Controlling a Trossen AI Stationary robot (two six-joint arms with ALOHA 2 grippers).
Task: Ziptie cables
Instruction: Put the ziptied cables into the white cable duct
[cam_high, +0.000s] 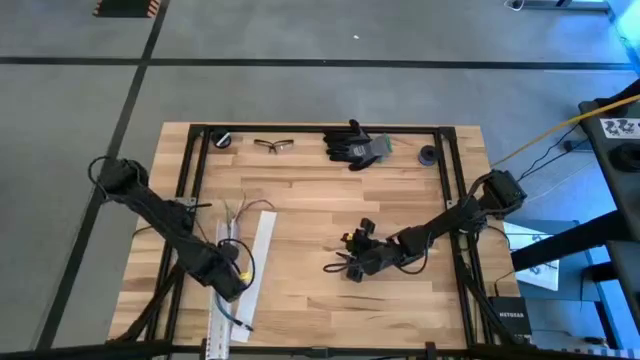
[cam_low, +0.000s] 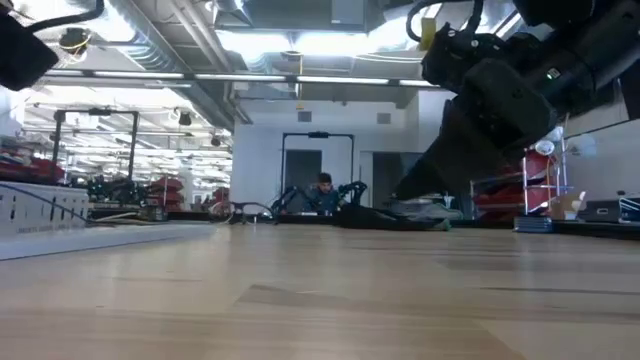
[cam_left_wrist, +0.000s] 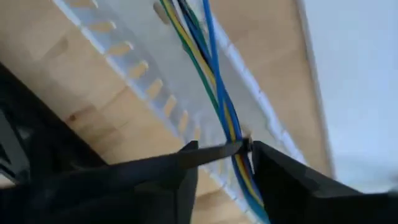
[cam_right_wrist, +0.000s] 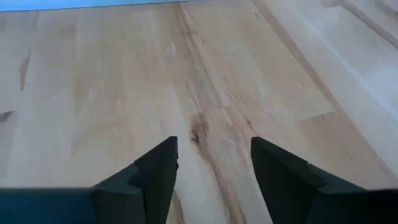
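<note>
My left gripper (cam_left_wrist: 233, 152) is open over the cables (cam_left_wrist: 211, 81), which lie along the open white channel strip (cam_left_wrist: 155, 74) at the table's (cam_high: 320, 215) left side. My right gripper (cam_right_wrist: 214, 158) hangs spread wide over bare wood mid-table.

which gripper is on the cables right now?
The left gripper, over the white channel strip: its fingers stand open over the cables. The right gripper is open over bare table.

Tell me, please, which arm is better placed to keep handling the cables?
The left. Its pincer is open at the cables over the white channel strip; the right pincer is open above bare table.
</note>
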